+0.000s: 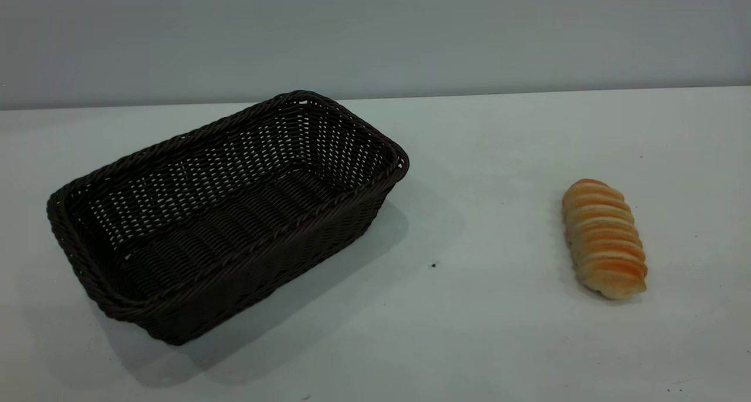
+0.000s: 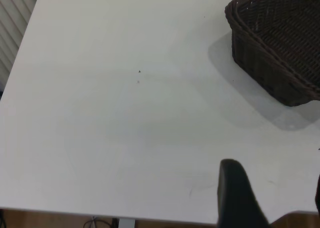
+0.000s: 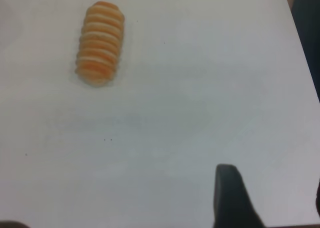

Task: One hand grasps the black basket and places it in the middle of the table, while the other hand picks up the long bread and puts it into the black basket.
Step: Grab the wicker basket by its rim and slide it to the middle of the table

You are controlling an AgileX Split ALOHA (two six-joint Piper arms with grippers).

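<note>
The black basket stands empty on the left half of the white table, set at an angle. It also shows in the left wrist view. The long bread lies on the table at the right, and shows in the right wrist view. Neither arm shows in the exterior view. My left gripper is open and empty over the table's edge, well short of the basket. My right gripper is open and empty over the table's edge, well short of the bread.
A grey wall runs behind the table's far edge. Bare tabletop lies between the basket and the bread, with a small dark speck on it. The table's side edge shows in the right wrist view.
</note>
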